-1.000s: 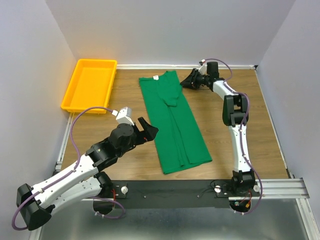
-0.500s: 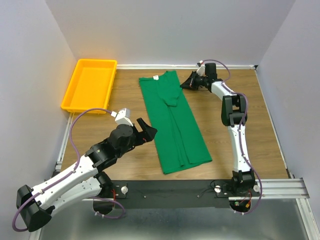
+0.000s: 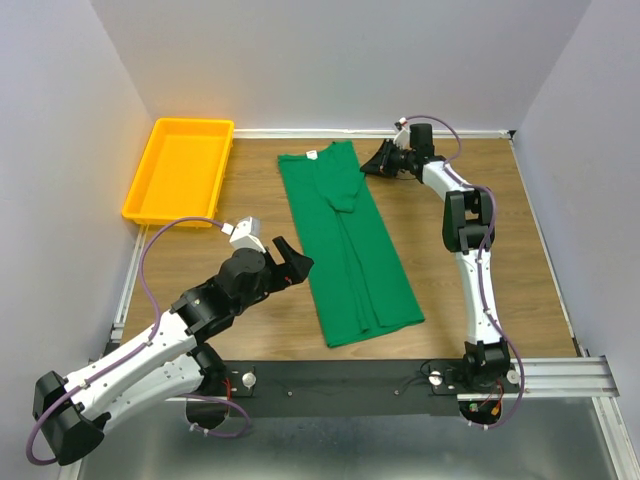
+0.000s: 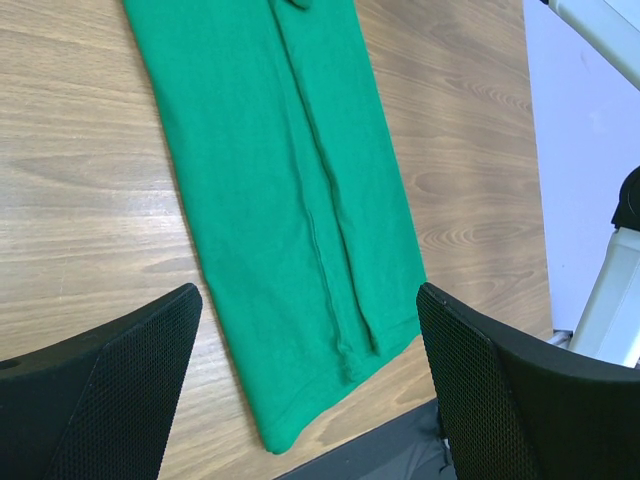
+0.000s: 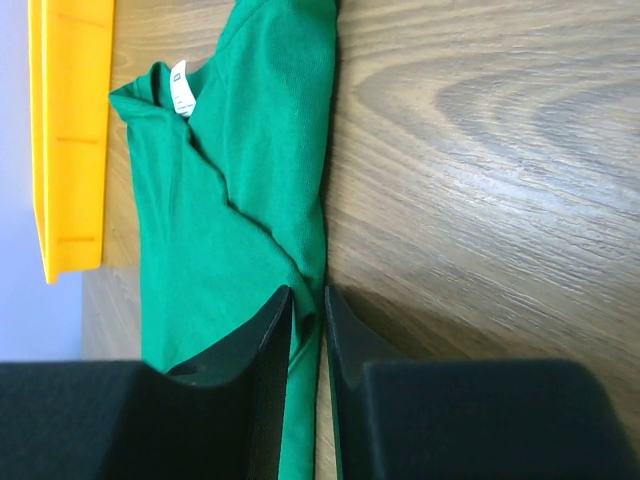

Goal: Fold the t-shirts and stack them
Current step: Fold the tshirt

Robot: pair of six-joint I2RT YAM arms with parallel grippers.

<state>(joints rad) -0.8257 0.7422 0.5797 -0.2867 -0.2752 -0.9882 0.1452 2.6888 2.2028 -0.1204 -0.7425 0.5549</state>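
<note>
Left tool (image 3: 295,255) wide open just left of the t-shirt (image 3: 350,250); right tool (image 5: 307,292) almost closed at its right edge, grasp unclear.

The t-shirt (image 3: 345,240) lies lengthwise on the bench (image 3: 250,180), collar end far and hem near, with the tray (image 3: 140,192) well apart at the far left corner. The left gripper (image 3: 295,258) is just left of its middle, and the right gripper (image 3: 372,165) is just right of its collar end.
</note>
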